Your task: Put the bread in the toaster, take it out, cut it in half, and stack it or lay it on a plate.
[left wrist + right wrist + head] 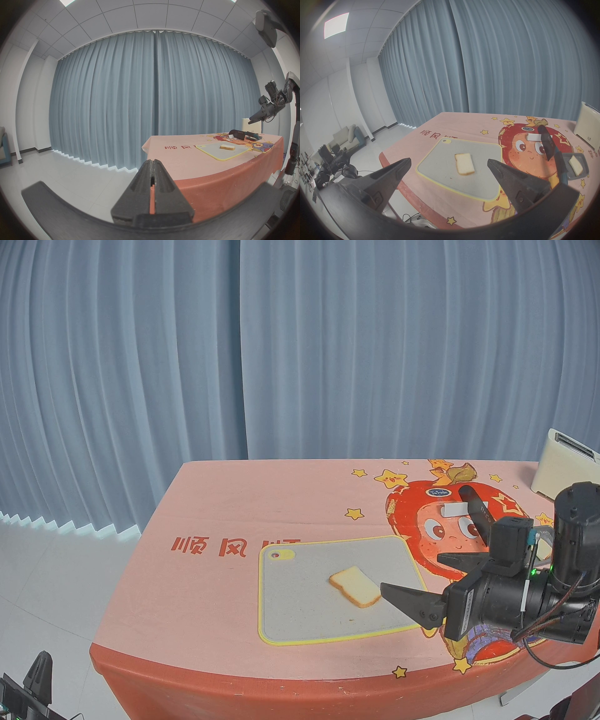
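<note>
A slice of bread (355, 585) (464, 163) lies flat on the grey, yellow-rimmed cutting board (300, 609) (487, 184). The cream toaster (565, 468) (589, 125) stands at the table's far right edge. My right gripper (412, 574) (448, 162) hovers open just right of the bread, above the board's right edge, holding nothing. A black knife (478, 515) (550, 147) lies on the cartoon print behind it. A small grey plate (575, 162) holds another bread piece. My left gripper (152, 187) is shut and empty, low off the table's left front corner (37, 677).
The table wears a pink cloth (250, 502) with a red cartoon face on the right. A small white block (454, 510) (533, 137) lies beside the knife. Blue curtains hang behind the table. The cloth left of the board is bare.
</note>
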You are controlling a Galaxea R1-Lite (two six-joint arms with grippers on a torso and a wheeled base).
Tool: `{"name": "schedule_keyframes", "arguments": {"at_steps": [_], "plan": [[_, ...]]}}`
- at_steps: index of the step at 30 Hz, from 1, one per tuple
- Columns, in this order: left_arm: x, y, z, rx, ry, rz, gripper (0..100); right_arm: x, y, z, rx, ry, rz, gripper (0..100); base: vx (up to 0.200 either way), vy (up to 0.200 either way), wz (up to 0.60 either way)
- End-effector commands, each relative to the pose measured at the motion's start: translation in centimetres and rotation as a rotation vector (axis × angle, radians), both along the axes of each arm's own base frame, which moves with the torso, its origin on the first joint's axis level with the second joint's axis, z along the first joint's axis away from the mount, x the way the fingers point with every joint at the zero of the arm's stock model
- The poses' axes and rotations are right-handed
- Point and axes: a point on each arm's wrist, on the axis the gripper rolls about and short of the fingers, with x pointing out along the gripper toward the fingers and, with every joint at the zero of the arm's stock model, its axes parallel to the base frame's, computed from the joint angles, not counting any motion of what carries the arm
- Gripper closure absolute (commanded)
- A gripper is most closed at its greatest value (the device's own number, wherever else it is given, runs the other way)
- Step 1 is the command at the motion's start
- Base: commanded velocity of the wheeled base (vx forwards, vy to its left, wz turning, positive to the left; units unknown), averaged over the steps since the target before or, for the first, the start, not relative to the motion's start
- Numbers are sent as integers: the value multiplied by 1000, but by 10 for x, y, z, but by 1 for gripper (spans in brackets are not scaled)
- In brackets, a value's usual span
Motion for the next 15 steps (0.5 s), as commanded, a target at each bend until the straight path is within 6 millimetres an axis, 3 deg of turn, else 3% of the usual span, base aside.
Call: {"name": "schedule_keyframes", "arguments": {"at_steps": [1,15], "plan": [[0,0,-5,0,1,0,100,7,6,-2,-13,9,-6,0,0,0,0],[0,0,-5,0,1,0,100,33,28,-19,-102,58,-20,0,0,0,0]]}}
